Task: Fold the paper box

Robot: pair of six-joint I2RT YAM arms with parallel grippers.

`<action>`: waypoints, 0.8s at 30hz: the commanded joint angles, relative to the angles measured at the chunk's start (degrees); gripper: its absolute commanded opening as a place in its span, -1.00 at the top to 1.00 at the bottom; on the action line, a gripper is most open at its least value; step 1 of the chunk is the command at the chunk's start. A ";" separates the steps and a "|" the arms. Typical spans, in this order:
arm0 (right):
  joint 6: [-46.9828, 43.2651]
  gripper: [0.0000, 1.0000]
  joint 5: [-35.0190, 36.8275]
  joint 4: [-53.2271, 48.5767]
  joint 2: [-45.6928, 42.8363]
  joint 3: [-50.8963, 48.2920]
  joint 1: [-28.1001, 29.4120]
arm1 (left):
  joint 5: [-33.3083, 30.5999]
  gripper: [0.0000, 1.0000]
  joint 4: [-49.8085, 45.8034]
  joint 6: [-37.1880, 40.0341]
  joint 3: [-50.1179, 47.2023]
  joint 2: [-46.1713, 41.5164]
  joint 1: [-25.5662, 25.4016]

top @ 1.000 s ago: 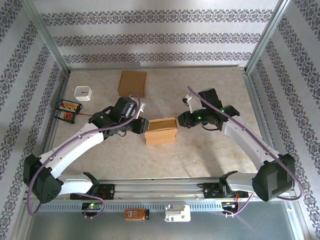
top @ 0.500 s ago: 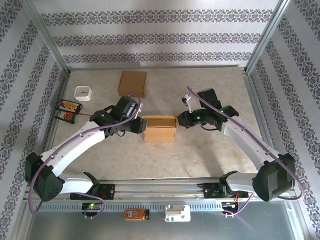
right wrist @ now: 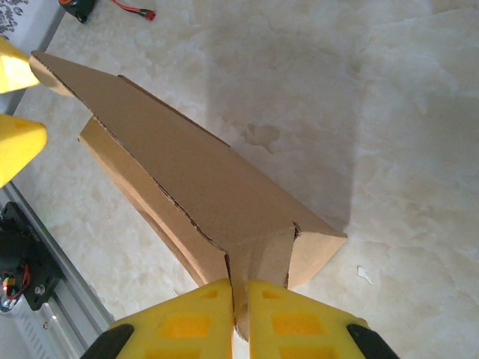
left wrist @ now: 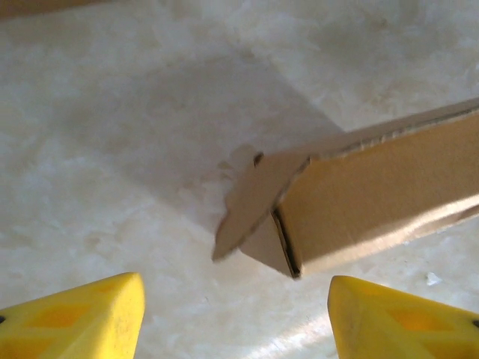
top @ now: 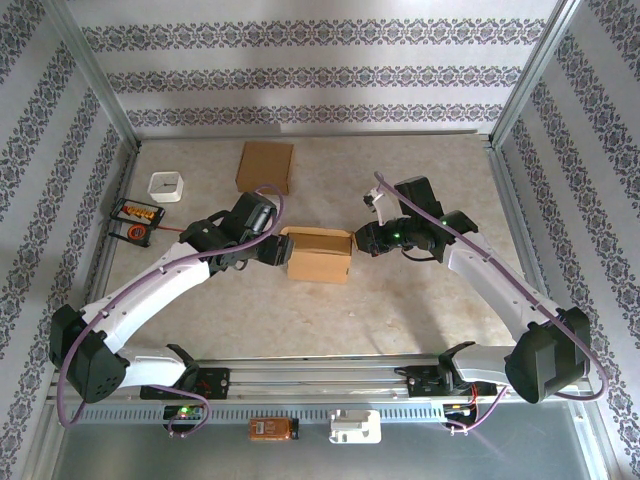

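The left hand (left wrist: 236,321) has just let go. A second ago it was closed narrow at the left end of the paper box (top: 320,255). Now its yellow fingers (left wrist: 75,318) stand wide apart, and the box's left corner and loose flap (left wrist: 243,209) sit just ahead of them, untouched. The box has also settled from a skewed pose to hang squarer above the desk (top: 400,320), at the centre of the top view. The right hand (right wrist: 239,303) stays pinched tight on the box's right end. I judge the left end is released, so that hand is free to tuck or re-grip the flap.

Counted:
- two hands
- one part-folded box
- one flat cardboard blank (top: 265,166), upper left
- one small white tub (top: 166,186)
- one black-and-orange gadget (top: 133,220), at the left edge
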 commanded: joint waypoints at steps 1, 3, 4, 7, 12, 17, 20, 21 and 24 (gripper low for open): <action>-0.34 0.72 -0.05 -0.49 -0.77 0.62 0.55 | -2.23 -0.28 2.85 8.68 2.28 -0.10 -0.11; -0.22 0.72 0.01 -0.50 -0.85 0.55 0.71 | -0.22 -0.22 2.09 11.38 3.77 1.11 0.17; -0.26 0.72 -0.03 -0.45 -0.85 0.53 0.64 | 0.40 -0.18 1.58 12.20 4.42 1.62 0.30; -0.12 0.72 -0.03 -0.30 -0.85 0.65 0.73 | 1.08 -0.03 0.90 13.46 5.54 2.88 0.94; -0.11 0.72 0.16 -0.41 -0.77 0.98 0.82 | 4.36 0.22 1.21 12.91 5.92 3.42 2.19; -0.02 0.72 0.15 -0.32 -0.77 1.01 0.99 | 5.08 0.28 0.59 12.44 5.90 3.92 2.65; -0.02 0.72 0.14 -0.32 -0.66 0.97 1.08 | 5.17 0.20 0.55 12.24 5.45 4.29 2.94; -0.03 0.72 0.14 -0.32 -0.55 0.97 1.17 | 4.93 0.20 0.63 12.07 5.30 4.37 3.02; 0.12 0.72 0.06 -0.26 -0.46 0.98 1.26 | 4.47 0.25 1.65 11.21 4.37 4.34 3.61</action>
